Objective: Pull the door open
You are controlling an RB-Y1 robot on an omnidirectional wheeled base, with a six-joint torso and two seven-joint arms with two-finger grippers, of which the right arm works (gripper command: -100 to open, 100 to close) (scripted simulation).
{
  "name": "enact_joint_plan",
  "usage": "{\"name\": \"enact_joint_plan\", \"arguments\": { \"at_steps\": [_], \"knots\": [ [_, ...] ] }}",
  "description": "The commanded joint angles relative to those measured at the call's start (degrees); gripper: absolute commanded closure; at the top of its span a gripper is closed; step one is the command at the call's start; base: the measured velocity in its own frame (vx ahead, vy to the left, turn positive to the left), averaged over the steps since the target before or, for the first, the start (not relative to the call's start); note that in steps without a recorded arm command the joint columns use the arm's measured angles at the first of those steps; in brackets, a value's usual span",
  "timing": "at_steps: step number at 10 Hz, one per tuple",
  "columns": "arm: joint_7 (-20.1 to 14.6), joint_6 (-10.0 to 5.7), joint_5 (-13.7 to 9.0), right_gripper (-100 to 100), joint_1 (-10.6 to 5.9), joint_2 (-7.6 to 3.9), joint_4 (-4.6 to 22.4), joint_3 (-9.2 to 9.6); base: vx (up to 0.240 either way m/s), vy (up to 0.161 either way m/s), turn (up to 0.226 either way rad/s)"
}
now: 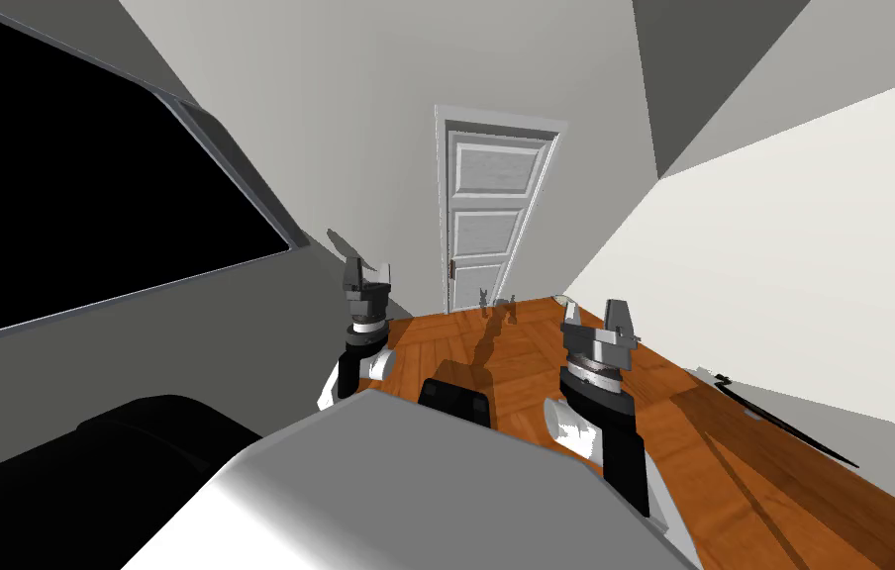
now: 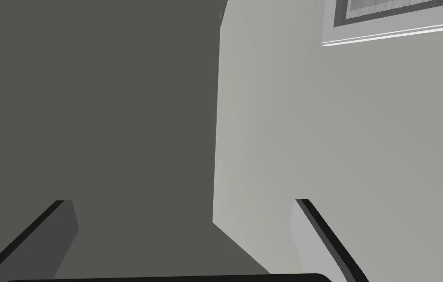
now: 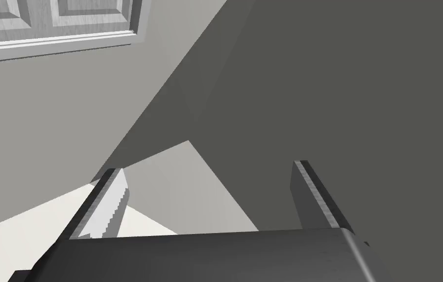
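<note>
**Left tool (image 1: 369,269) and right tool (image 1: 619,317) released, well short of the door (image 1: 485,223)**

We hold both tools raised, well apart from the door and from each other. The left one is toward the door's handle side. Each has its two fingers (image 2: 313,230) spread wide with nothing between them. Between the tools and the door lies a brown wood floor (image 1: 495,356). Beyond it the door, white with three panels, stands shut in its frame in the grey end wall (image 1: 356,119). A small dark handle (image 1: 452,267) sits on the door's edge nearer our left arm.
</note>
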Motion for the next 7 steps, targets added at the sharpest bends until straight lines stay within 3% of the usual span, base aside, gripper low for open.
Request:
{"name": "enact_joint_plan", "arguments": {
  "at_steps": [1, 7],
  "knots": [
    [-1.52, -0.55, -1.54, -100, -0.79, -0.51, 2.18, 0.51, 0.058, 0.006, 0.122],
    [-6.21, -2.24, -6.29, -100, -3.22, -1.86, 8.87, 2.06, 0.097, 0.013, 0.127]
  ]
}}
